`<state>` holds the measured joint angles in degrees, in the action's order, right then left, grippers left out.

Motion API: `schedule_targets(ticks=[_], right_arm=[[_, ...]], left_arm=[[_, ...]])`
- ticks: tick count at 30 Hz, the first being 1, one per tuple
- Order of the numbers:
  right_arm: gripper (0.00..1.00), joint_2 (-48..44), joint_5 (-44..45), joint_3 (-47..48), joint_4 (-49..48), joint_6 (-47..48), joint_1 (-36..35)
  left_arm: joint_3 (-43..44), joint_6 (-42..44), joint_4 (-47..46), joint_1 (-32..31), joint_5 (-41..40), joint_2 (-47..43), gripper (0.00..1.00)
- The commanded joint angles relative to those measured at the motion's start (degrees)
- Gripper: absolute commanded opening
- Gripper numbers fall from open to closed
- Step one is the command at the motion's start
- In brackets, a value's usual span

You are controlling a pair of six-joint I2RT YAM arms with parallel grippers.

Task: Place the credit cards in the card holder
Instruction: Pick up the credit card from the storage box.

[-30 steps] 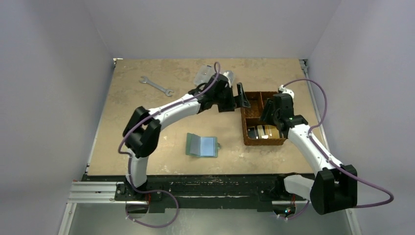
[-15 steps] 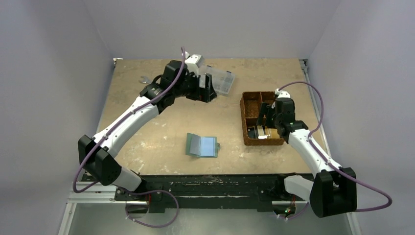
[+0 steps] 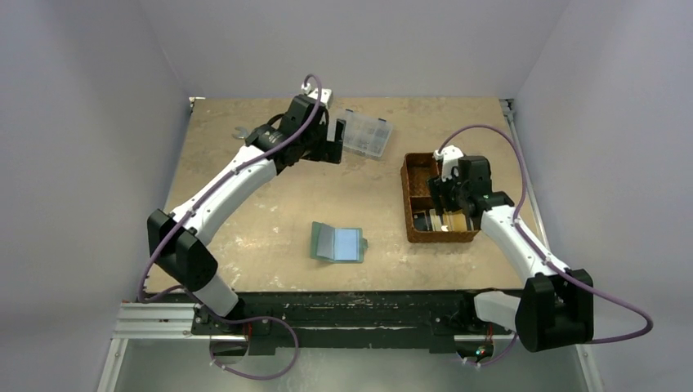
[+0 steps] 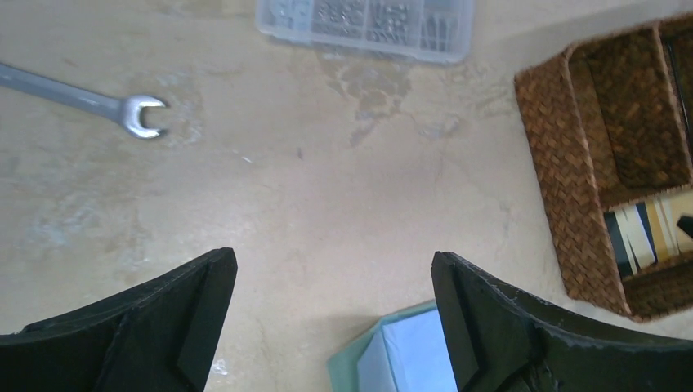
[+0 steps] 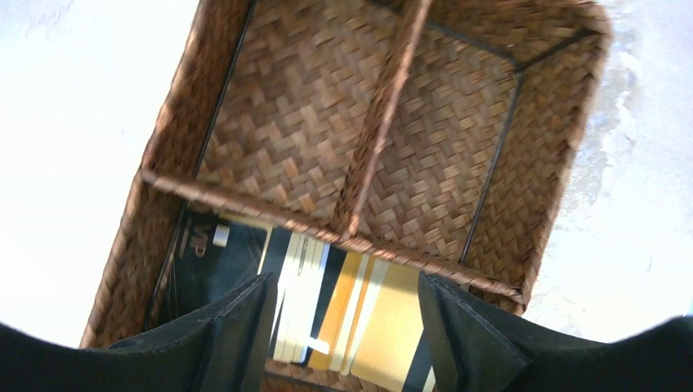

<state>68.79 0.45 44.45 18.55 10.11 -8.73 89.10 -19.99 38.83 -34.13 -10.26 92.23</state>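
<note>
The card holder lies open on the table's middle, sage green with pale blue pockets; its corner shows low in the left wrist view. The credit cards, whitish, gold and dark ones overlapping face up, lie in the near compartment of the brown woven basket, also visible as cards from above. My right gripper hovers open just above them, one finger to each side of the stack, gripping nothing. My left gripper hangs wide open and empty over bare table at the back, by the clear box.
A clear plastic compartment box sits at the back centre. A steel wrench lies back left, partly under the left arm. The basket's two far compartments hold nothing. The right arm's cable loops up and out to the right.
The left arm swung away from the basket, back and left toward the clear box, still open. The right gripper stayed over the basket's card compartment, its jaws changing width.
</note>
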Motion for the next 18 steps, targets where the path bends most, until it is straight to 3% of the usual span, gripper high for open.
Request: schedule_targets(ticks=[1,4,9,13,18], right_arm=[[0.71,-2.47,-5.99,0.60,5.94,9.83,-0.07],[0.69,-1.73,-9.07,3.45,2.16,2.17,-0.05],[0.66,-0.21,-20.56,-2.03,-15.97,-25.60,1.17],[0.72,-1.10,-13.60,-6.01,-17.11,-31.09,1.67],[0.73,-3.69,-17.12,-13.27,-19.82,-32.11,3.03]], left_arm=[[8.70,2.45,8.25,0.20,-7.63,3.16,0.96],[12.05,3.21,10.92,0.20,-6.38,6.66,0.96],[16.95,3.90,9.90,0.20,-0.69,10.82,0.92],[18.85,3.51,11.66,0.20,1.42,12.36,0.91],[17.35,2.49,12.94,0.20,2.35,11.79,0.89]])
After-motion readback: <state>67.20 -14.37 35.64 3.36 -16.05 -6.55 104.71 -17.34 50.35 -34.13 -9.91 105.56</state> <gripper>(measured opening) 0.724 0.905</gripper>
